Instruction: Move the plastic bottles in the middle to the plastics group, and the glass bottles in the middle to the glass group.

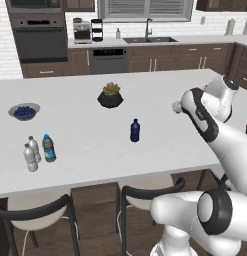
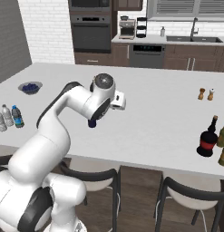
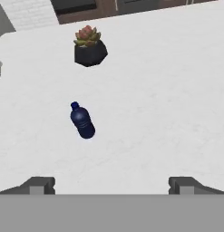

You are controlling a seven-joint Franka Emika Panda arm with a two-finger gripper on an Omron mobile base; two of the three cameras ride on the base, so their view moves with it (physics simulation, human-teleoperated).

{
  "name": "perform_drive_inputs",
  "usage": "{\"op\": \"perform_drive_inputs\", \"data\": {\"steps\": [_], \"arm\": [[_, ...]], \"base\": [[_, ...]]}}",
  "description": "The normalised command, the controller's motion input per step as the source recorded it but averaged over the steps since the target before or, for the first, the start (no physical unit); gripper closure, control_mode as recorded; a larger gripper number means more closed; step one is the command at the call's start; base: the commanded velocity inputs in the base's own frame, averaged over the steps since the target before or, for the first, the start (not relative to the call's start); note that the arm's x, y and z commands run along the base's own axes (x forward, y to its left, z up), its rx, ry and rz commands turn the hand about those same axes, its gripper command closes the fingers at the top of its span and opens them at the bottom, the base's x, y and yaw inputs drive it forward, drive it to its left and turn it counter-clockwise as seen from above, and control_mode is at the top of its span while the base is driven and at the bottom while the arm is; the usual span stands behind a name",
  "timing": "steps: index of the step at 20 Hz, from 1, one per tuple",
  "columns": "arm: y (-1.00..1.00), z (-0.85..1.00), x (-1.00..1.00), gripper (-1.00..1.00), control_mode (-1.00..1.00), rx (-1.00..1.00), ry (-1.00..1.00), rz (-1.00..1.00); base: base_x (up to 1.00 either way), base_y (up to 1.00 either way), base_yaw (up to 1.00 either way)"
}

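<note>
The dark blue bottle (image 1: 135, 130) is seen standing upright and alone in the middle of the white island counter (image 1: 160, 145), well apart from everything else; in the hand view it lies ahead of the gripper (image 3: 111, 185) and to the left of its centre line, with the potted succulent (image 3: 89, 47) farther off behind it. The gripper is held above the counter with its jaws spread wide and nothing between them. The blue-labelled bottle (image 1: 48, 148) is already set just beside the two clear white-capped bottles (image 1: 31, 154) near the counter's left end, and the dark bottle with the red band (image 2: 207, 138) is placed next to the green glass bottles (image 2: 223, 144) at the right end — so the slim blue one is judged to be the last piece left to sort. The step in hand is taken to be the approach to it. For the next move, the hand would need to be shifted until the bottle is centred between the fingers, then lowered around its body before any closing is attempted — a narrow, light bottle is easily tipped by an off-centre finger.
</note>
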Motion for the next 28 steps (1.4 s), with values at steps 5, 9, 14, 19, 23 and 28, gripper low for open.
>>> {"op": "perform_drive_inputs", "data": {"steps": [5, 9, 14, 19, 23, 28], "arm": [[0.99, 0.03, 0.21, -1.0, -1.0, 0.0, 0.16, 0.15], [0.88, 0.0, 0.16, -1.0, -1.0, 0.0, 0.19, 0.13], [0.52, -0.02, 0.15, -1.0, -1.0, -0.01, 0.17, 0.07], [0.0, -0.29, 0.13, -1.0, -1.0, -0.05, 0.08, -0.01], [0.0, -0.41, 0.24, -1.0, -1.0, -0.11, 0.05, -0.04], [0.0, -0.49, 0.33, -1.0, -1.0, -0.17, 0.0, -0.07]], "base": [[0.0, 0.0, 0.0], [0.0, 0.0, 0.0], [0.0, 0.0, 0.0], [0.0, 0.0, 0.0], [0.0, 0.0, 0.0], [0.0, 0.0, 0.0]]}}
